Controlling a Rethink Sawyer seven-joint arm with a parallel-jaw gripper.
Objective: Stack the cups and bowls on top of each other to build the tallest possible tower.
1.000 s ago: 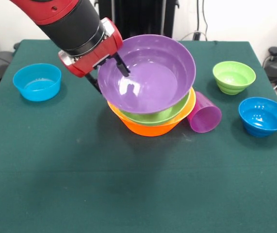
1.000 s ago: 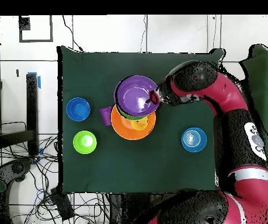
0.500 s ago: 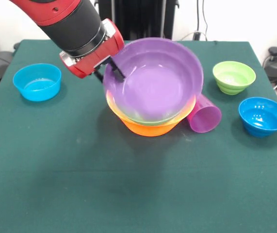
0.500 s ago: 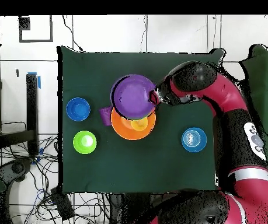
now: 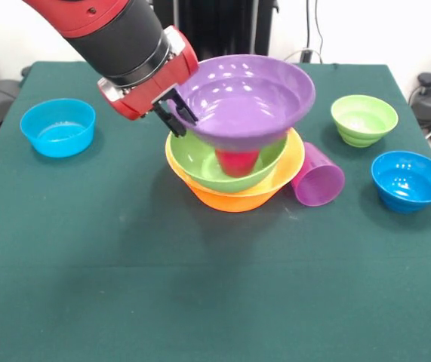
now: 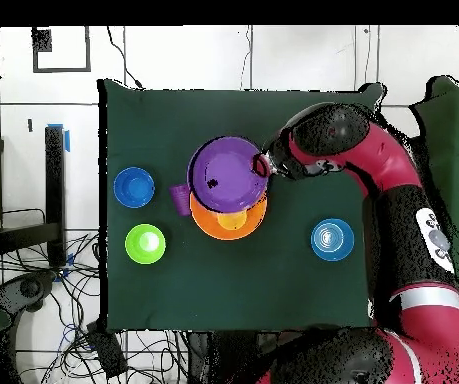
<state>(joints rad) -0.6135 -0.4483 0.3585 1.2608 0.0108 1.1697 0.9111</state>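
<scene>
My gripper is shut on the left rim of the large purple bowl and holds it level, just above the pile. Below it the large lime green bowl sits nested in the large orange bowl. A red-pink cup stands inside the green bowl, right under the purple bowl. A purple cup lies on its side against the orange bowl's right. From overhead the purple bowl covers most of the orange bowl, with the gripper at its edge. The two yellow cups are hidden.
A small blue bowl stands at the table's left. A small lime green bowl and a second small blue bowl stand at the right. The green table stretches wide toward the camera.
The purple bowl was tilted with its opening toward the camera. It has now swung level, which uncovers the red-pink cup in the green bowl.
</scene>
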